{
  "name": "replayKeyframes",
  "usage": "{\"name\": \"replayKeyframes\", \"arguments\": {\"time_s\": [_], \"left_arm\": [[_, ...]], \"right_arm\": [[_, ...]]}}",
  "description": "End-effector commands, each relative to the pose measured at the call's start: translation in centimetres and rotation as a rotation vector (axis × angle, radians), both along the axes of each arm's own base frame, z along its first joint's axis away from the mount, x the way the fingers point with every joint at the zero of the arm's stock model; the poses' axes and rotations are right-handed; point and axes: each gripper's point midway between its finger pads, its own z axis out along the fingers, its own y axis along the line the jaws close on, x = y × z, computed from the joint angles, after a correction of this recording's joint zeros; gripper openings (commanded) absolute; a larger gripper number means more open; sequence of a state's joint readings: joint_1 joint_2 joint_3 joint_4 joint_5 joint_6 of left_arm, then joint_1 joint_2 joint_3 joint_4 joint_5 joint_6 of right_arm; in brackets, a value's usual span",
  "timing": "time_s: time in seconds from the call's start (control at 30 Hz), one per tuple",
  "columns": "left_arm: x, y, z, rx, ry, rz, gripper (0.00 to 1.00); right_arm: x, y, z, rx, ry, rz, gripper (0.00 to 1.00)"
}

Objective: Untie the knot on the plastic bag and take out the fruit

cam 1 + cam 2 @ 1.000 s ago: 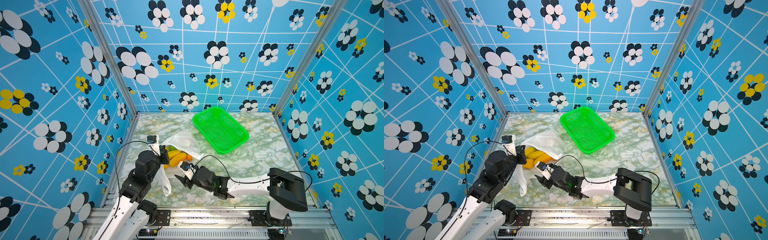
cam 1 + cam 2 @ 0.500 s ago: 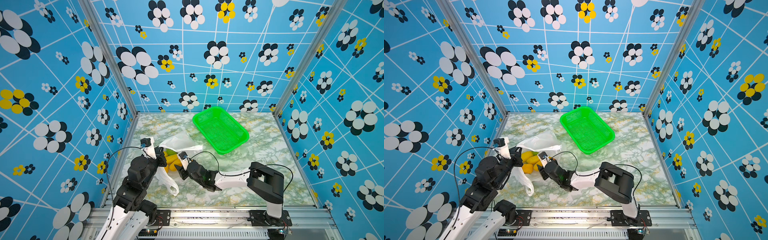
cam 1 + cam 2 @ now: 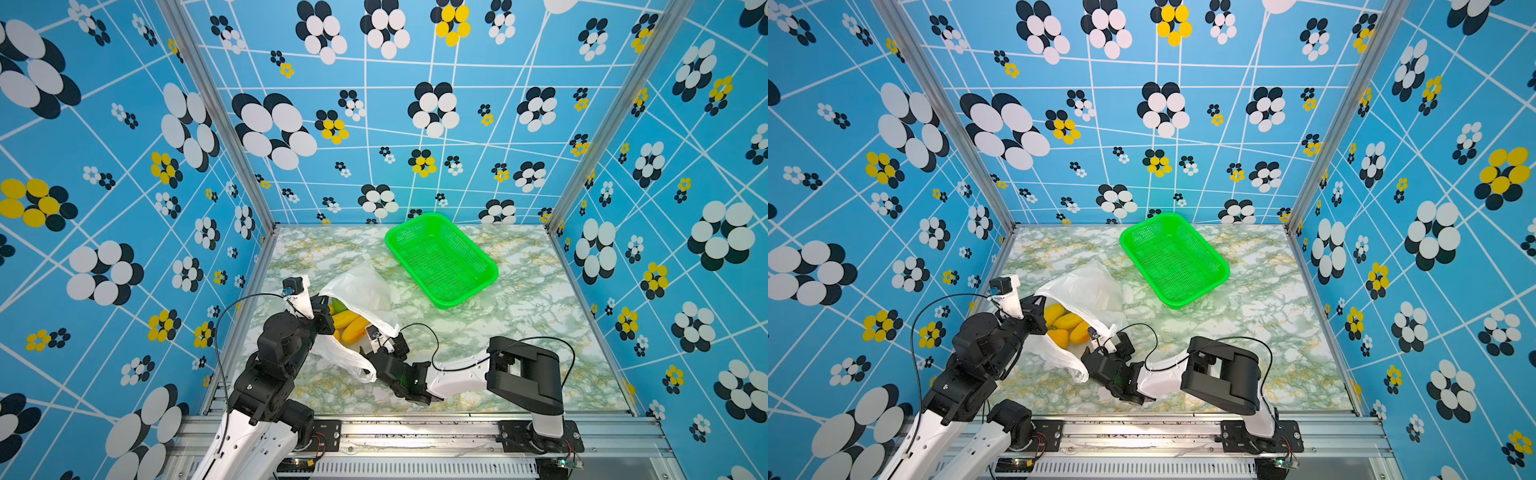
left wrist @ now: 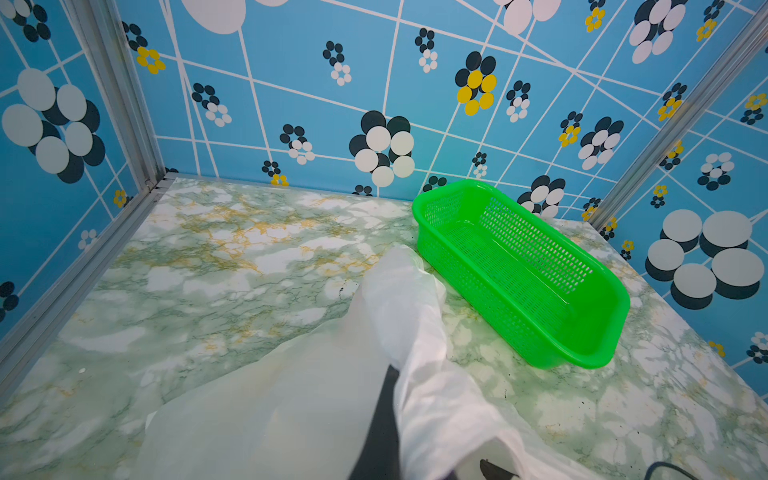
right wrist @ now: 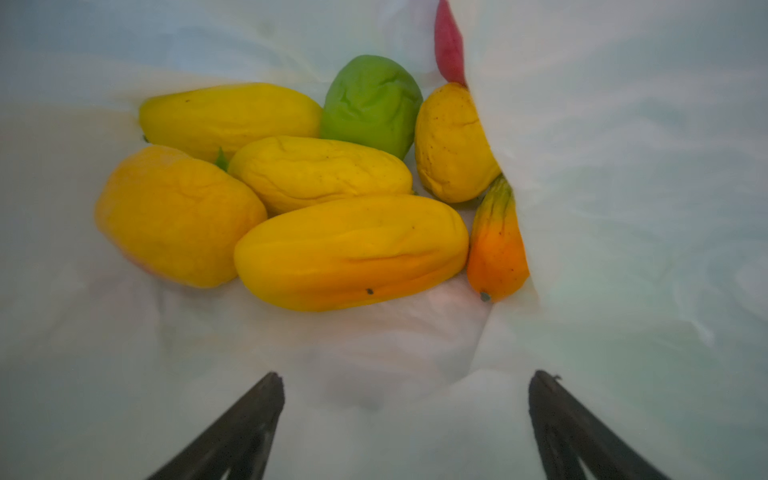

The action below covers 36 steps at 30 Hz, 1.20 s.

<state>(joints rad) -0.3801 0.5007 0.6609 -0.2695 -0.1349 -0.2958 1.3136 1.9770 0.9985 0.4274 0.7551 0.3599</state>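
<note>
Fruit (image 5: 351, 249) may be missed if the wide-spread right gripper (image 5: 407, 376) nips loose plastic bag (image 3: 361, 291), which the left gripper (image 3: 326, 316) pinches open.

Light was bright and even, shadows soft; both top views bent at edges; the plastic bag (image 5: 623, 166) looked blurred.
</note>
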Motion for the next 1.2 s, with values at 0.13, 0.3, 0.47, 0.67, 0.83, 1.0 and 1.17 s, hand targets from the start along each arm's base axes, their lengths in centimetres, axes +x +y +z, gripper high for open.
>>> {"name": "replayKeyframes", "arguments": {"time_s": [0.13, 0.3, 0.47, 0.67, 0.83, 1.0, 1.17], "left_arm": [[0.0, -0.2, 0.1, -0.001, -0.017, -0.008, 0.0], [0.3, -0.6, -0.5, 0.004, -0.007, -0.022, 0.0], [0.7, -0.8, -0.6, 0.004, 0.0, -0.027, 0.0], [0.8, -0.9, -0.1, -0.009, 0.001, -0.028, 0.0], [0.1, -0.9, -0.5, -0.02, 0.005, -0.04, 0.0], [-0.8, -0.7, -1.2, -0.021, 0.034, -0.046, 0.0], [-1.7, -0.8, -1.3, -0.041, 0.032, -0.065, 0.0]], "right_arm": [[0.3, 1.8, -0.6, -0.015, -0.029, 0.104, 0.99], [-5.4, 5.3, 0.4, 0.069, -0.076, 0.44, 0.98], [-9.3, 7.7, 1.1, 0.115, -0.066, 0.593, 0.93], [-8.8, 9.4, -0.6, -0.037, -0.093, 0.504, 0.95], [-7.4, 7.8, 1.2, -0.002, -0.137, 0.403, 0.99], [-5.3, 5.5, 5.4, 0.013, -0.215, 0.254, 0.99], [-3.2, 1.6, 8.4, 0.076, -0.302, 0.056, 0.97]]}}
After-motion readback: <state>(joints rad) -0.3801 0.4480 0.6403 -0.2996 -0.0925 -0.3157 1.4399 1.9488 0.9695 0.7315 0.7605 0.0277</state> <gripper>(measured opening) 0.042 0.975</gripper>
